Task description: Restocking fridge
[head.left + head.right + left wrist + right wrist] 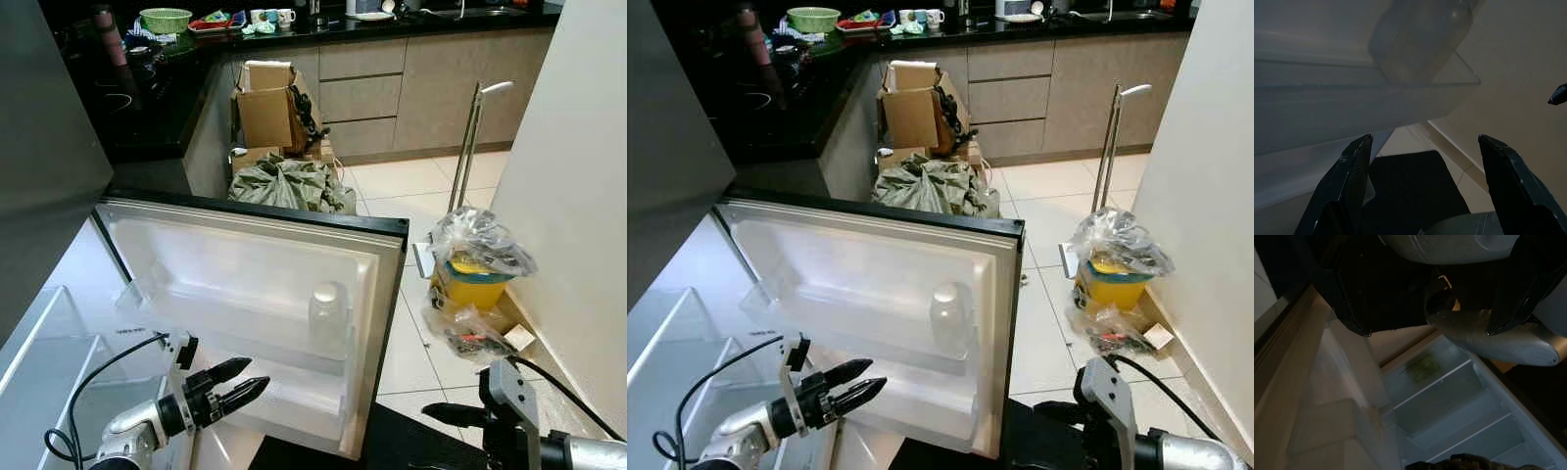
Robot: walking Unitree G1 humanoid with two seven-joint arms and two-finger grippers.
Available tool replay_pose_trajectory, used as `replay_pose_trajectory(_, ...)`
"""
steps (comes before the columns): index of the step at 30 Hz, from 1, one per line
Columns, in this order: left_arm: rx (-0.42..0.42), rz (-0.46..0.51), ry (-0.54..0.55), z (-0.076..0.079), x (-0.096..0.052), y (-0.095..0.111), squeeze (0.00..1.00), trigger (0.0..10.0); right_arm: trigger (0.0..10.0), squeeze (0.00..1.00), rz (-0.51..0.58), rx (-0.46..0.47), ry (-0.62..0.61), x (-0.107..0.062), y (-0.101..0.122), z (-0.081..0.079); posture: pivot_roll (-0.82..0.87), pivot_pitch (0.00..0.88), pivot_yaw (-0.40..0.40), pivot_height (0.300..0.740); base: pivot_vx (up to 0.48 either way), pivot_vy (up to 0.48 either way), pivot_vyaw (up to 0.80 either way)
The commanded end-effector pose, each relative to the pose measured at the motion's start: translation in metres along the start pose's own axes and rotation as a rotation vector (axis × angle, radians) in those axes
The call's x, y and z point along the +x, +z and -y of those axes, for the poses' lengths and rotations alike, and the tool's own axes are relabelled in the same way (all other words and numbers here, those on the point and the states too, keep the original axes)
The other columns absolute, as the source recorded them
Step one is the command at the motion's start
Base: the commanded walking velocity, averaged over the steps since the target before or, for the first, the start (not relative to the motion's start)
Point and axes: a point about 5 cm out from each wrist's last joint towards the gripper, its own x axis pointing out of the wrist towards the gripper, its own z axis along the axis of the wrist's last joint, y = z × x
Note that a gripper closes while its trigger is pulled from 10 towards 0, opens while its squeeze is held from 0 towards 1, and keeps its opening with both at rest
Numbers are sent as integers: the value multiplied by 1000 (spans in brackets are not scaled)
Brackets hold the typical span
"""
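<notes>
My left gripper (pixel 243 385) hangs low in front of the open fridge door (pixel 382 227), its two black fingers parted a little with nothing between them. Just beyond and above its tips, a clear plastic bottle (pixel 327 315) with a white cap stands upright in the door's shelf (pixel 294 345); the lower door bin just past my fingertips looks bare. Beside that arm, on its outer side, the fridge's glass shelves (pixel 59 343) run off the picture's edge, and I cannot make out anything on them. My right gripper (pixel 446 414) sits low, well apart from the left one, past the door's free edge; its fingers stand apart in the dim wrist view, holding nothing. Beyond it, by the wall, a yellow bucket (pixel 472 286) is draped in crumpled clear plastic; its contents are hidden.
</notes>
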Motion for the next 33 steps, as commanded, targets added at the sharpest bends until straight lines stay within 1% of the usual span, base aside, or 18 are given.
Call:
replay_pose_trajectory(1,-25,-92,39,2,-8,-17,0,10000,10000,0,-1,4,6,3,-3,0,-171,18,74,740,0,0,0)
replay_pose_trajectory(4,-38,-181,106,3,-15,-34,0,10000,10000,0,-5,7,5,4,-5,-1,-171,19,77,740,0,0,0)
replay_pose_trajectory(5,-62,-195,134,4,-19,-40,0,10000,10000,0,-10,10,3,5,-6,-1,-172,20,77,740,0,0,0)
replay_pose_trajectory(6,-62,-195,134,4,-19,-40,0,10000,10000,0,-10,10,3,5,-6,-1,-172,20,77,740,0,0,0)
replay_pose_trajectory(7,-108,-210,179,5,-25,-50,0,10000,10000,0,-22,16,-4,7,-11,0,-173,21,78,740,0,0,0)
replay_pose_trajectory(8,-124,-216,198,6,-28,-53,0,10000,10000,0,-29,19,-11,9,-14,0,-173,21,77,740,0,0,0)
replay_pose_trajectory(10,-130,-224,217,7,-30,-56,0,10000,10000,0,-35,22,-17,10,-17,1,-172,22,75,740,0,0,0)
replay_pose_trajectory(12,-144,-228,289,6,-34,-63,0,10000,10000,0,-46,35,-45,17,-27,4,-169,24,72,740,0,0,0)
replay_pose_trajectory(14,-160,-229,329,6,-36,-67,0,10000,10000,0,-56,53,-63,21,-35,6,-167,23,70,740,0,0,0)
replay_pose_trajectory(17,-168,-231,341,7,-36,-68,0,10000,10000,0,-60,63,-67,23,-38,6,-167,23,70,740,0,0,0)
replay_pose_trajectory(23,-233,-265,468,9,-36,-85,0,10000,10000,0,-82,83,-208,41,-64,19,-163,20,64,740,0,0,0)
replay_pose_trajectory(24,-233,-265,468,9,-36,-85,0,10000,10000,0,-82,83,-208,41,-64,19,-163,20,64,740,0,0,0)
replay_pose_trajectory(25,-266,-292,513,10,-36,-90,0,10000,10000,0,-112,100,-276,47,-75,24,-159,18,59,740,0,0,0)
replay_pose_trajectory(27,-274,-305,528,10,-37,-92,0,10000,10000,0,-120,103,-297,48,-78,26,-159,18,59,740,0,0,0)
replay_pose_trajectory(29,-273,-312,572,10,-38,-95,0,10000,10000,0,-153,137,-368,52,-92,30,-157,15,57,740,0,0,0)
replay_pose_trajectory(30,-273,-312,572,10,-38,-95,0,10000,10000,0,-153,137,-368,52,-92,30,-157,15,57,740,0,0,0)
replay_pose_trajectory(31,-298,-328,620,11,-40,-100,0,10000,10000,0,-188,186,-441,55,-106,31,-153,13,56,740,0,0,0)
replay_pose_trajectory(33,-306,-334,632,12,-41,-102,0,10000,10000,0,-194,193,-457,56,-110,32,-153,13,56,740,0,0,0)
